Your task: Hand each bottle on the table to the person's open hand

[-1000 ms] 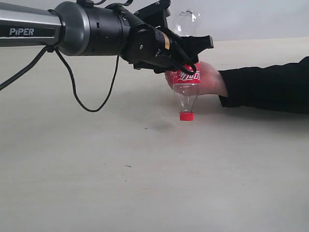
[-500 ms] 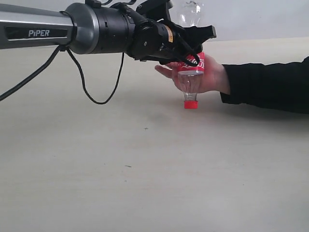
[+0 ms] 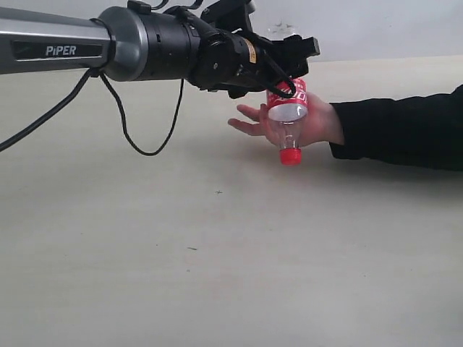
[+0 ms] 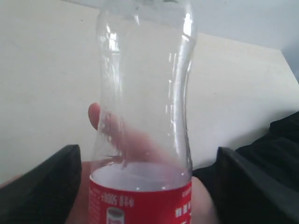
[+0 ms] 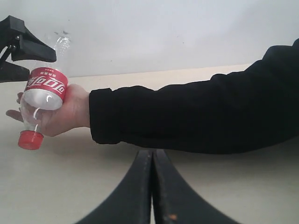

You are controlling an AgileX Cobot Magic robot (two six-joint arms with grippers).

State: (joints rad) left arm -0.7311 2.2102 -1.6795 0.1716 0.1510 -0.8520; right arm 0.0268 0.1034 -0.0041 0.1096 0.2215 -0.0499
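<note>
The clear bottle with the red label (image 3: 288, 112) hangs cap down, tilted, and lies in the person's open hand (image 3: 322, 119), black sleeve behind it. My left gripper (image 3: 289, 72) reaches in from the left and straddles the bottle's upper body. In the left wrist view the bottle (image 4: 142, 116) fills the middle, and both dark fingers (image 4: 51, 186) stand apart from it with skin (image 4: 200, 200) showing in the gaps, so the gripper is open. My right gripper (image 5: 152, 154) is shut and empty, high over the table (image 5: 70, 186), and faces the bottle (image 5: 45, 88) and hand (image 5: 70, 112). The other bottles are out of view.
The person's black-sleeved forearm (image 3: 405, 130) lies across the table's right side. A black cable (image 3: 137, 137) droops from the left arm (image 3: 58, 47). The pale tabletop (image 3: 217, 253) carries a few tiny dark specks.
The left arm moved only a little, and its gripper opened wider. The hand spread its fingers. The bottle now tilts in the palm.
</note>
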